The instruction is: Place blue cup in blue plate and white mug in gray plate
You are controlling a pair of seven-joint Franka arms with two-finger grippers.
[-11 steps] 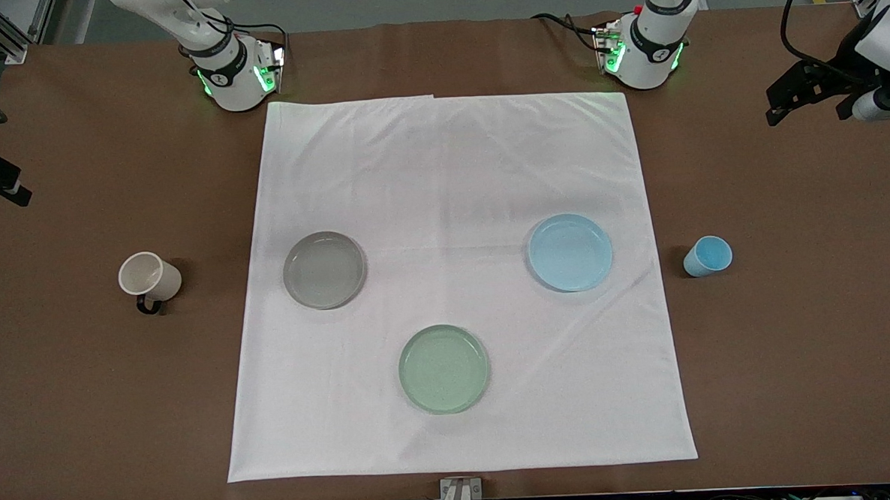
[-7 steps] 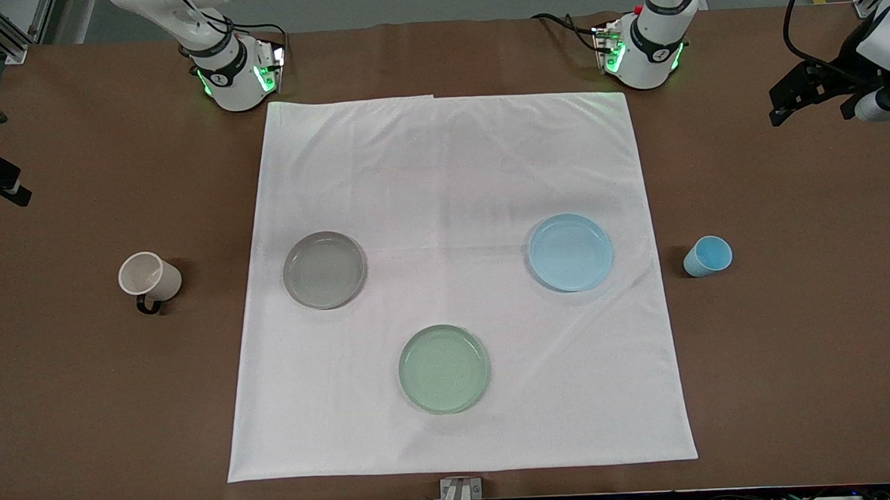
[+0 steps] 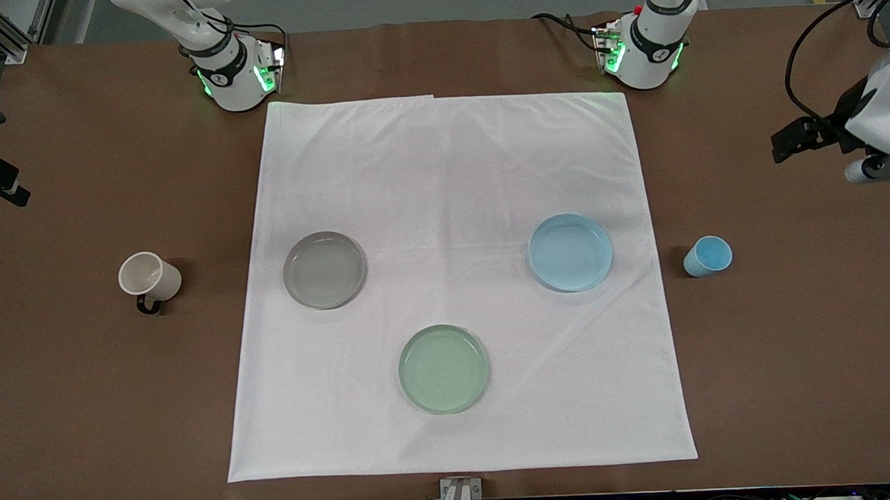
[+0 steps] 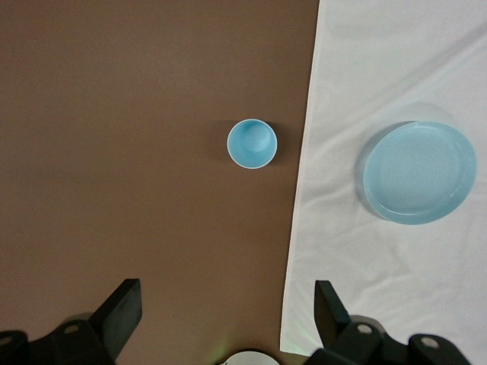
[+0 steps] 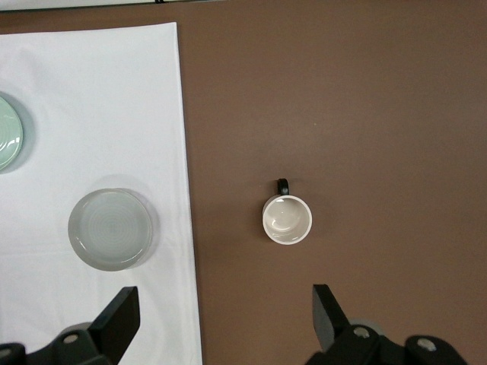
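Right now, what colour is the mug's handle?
Black: a dark loop on the cream-white mug, standing on the bare brown table. Clearest in the right wrist view.

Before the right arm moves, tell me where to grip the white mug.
Grip the white mug across its rim, coming straight down with the open right gripper. It stands upright, mouth open; its black loop handle points toward the front camera, so keep the fingers off that side.
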